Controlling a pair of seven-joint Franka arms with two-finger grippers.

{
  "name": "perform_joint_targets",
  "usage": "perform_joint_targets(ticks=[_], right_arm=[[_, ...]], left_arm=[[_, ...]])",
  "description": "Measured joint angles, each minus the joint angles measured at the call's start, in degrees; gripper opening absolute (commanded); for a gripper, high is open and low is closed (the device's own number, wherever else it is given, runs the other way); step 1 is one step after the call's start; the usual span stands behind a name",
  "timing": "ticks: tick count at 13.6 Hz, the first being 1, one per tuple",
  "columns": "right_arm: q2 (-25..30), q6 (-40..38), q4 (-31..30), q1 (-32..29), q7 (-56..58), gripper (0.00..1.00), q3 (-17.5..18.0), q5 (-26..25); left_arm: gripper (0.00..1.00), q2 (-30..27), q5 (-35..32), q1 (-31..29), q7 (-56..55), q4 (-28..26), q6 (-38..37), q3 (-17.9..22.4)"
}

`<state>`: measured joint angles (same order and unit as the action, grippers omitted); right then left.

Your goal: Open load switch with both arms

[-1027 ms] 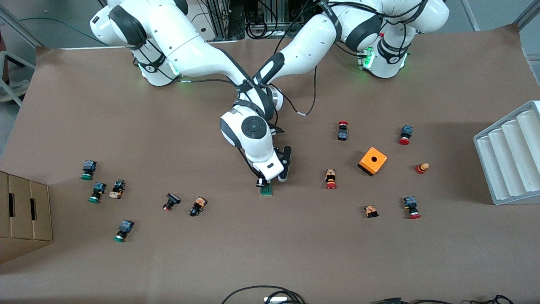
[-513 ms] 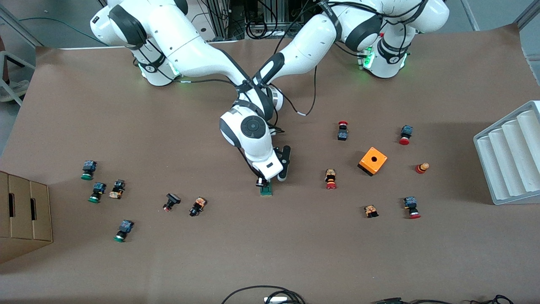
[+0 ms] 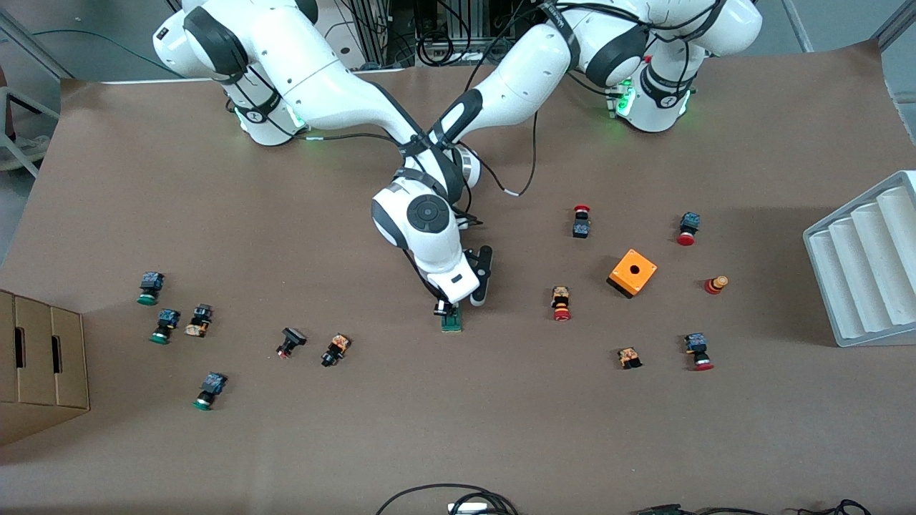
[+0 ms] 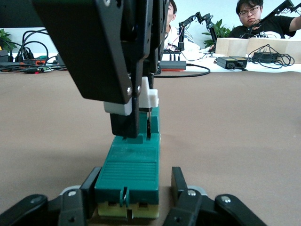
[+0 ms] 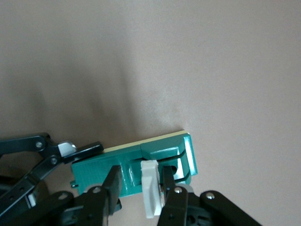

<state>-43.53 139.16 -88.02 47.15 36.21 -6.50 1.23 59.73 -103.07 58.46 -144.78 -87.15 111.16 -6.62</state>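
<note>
The load switch [image 3: 451, 323], a narrow green block on a pale yellow base, lies on the brown table between the two arms' ends. Its white lever [image 5: 149, 188] stands up from the top. My right gripper [image 3: 449, 309] comes down from above, open, with its fingers on either side of the lever. One finger touches the lever; a gap remains at the other. My left gripper [image 4: 136, 174] lies low on the table, part open around the switch's [image 4: 129, 172] end that is farther from the front camera. In the front view it is mostly hidden under the right hand.
An orange box with a hole [image 3: 632, 272] and several red-capped push-buttons lie toward the left arm's end. Green-capped buttons lie toward the right arm's end. A cardboard box [image 3: 43, 357] and a white ribbed rack [image 3: 866, 265] stand at the table's two ends.
The right arm's wrist has shifted very slightly. The load switch and the left arm have not moved.
</note>
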Motion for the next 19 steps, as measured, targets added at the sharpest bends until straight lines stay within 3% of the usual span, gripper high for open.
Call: perform_joint_targets(ticks=[19], right_arm=[[2.05,-0.09,-0.78,-0.03,0.00,0.34,0.29,0.01]], left_arm=[[0.66,0.00,0.00,0.00,-0.01,0.00,0.00,0.00]])
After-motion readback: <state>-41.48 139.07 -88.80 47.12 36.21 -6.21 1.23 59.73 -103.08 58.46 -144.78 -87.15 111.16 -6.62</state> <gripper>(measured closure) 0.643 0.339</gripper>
